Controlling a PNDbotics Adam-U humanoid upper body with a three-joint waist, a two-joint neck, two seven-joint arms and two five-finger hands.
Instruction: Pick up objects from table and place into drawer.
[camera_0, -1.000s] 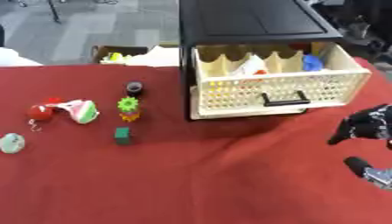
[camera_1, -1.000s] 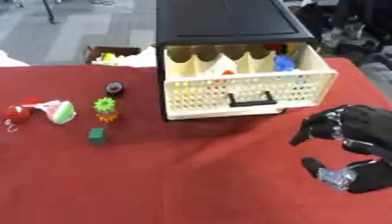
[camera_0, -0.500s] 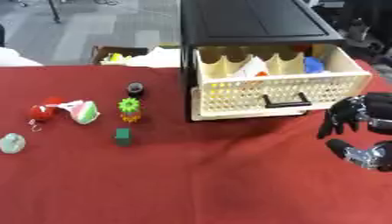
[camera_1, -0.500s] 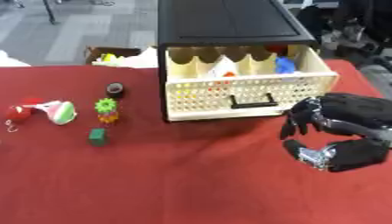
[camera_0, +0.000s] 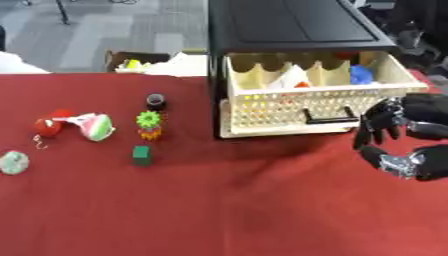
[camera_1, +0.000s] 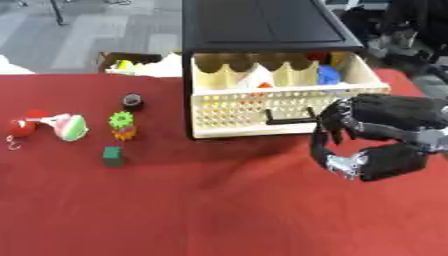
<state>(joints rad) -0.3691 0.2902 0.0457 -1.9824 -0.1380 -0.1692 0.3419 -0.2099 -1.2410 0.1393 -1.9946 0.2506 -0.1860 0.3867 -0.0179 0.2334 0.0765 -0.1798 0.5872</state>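
Note:
The cream drawer (camera_0: 308, 106) stands pulled out of the black cabinet (camera_0: 289, 25); a blue thing (camera_0: 360, 75) and white and red pieces lie in it. My right hand (camera_1: 385, 127) hovers just right of the drawer's black handle (camera_1: 289, 116), fingers bent downward, thumb apart below, nothing between them. On the red table (camera_0: 219, 210) to the left lie a black cylinder (camera_0: 156, 101), a green gear on an orange base (camera_0: 149, 125), a green cube (camera_0: 141, 155), a pink-and-green piece (camera_0: 94, 126), a red ball (camera_0: 48, 127) and a pale green round thing (camera_0: 13, 162). My left hand is out of sight.
A cardboard box (camera_0: 140, 61) with yellow and white things sits behind the table's far edge. The cabinet blocks the back right. Bare red cloth spreads across the front of the table.
My right hand has moved up and to the left, from the table's lower right to the drawer front beside the handle. The objects on the left have stayed put.

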